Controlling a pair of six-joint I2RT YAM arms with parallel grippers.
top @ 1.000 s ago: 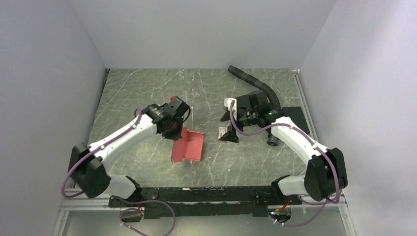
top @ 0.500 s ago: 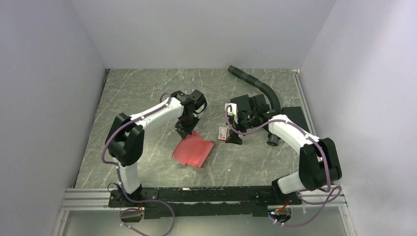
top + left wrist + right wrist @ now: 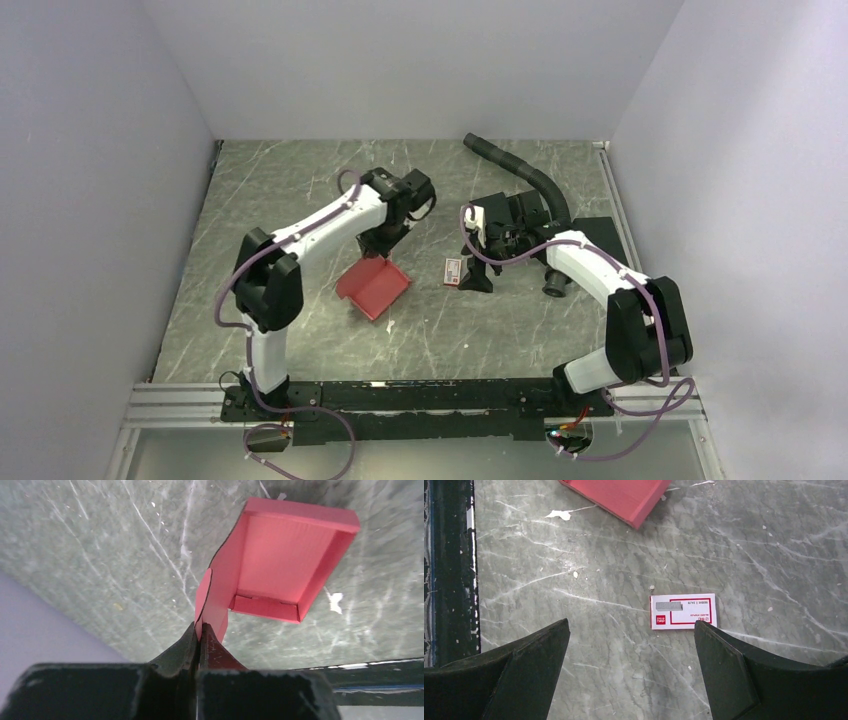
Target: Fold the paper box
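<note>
Paper box (image 3: 373,288) is left of centre on the table (image 3: 300,190), partly formed into a shallow tray with walls raised (whether it rests flat, I cannot tell). Left gripper (image 3: 200,630) is pinched tight on a side flap at the box's 12 o'clock edge in the top view. Right gripper (image 3: 631,624) has its jaws wide apart and holds nothing. It hovers over a small red-and-white card (image 3: 683,611), which lies at 3 o'clock of the box, apart from it.

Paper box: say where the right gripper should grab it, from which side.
Likely best: the upright far wall of the paper box, opposite the flap in the left gripper. The right gripper should come from above, one finger inside: that thin rim stands free.
</note>
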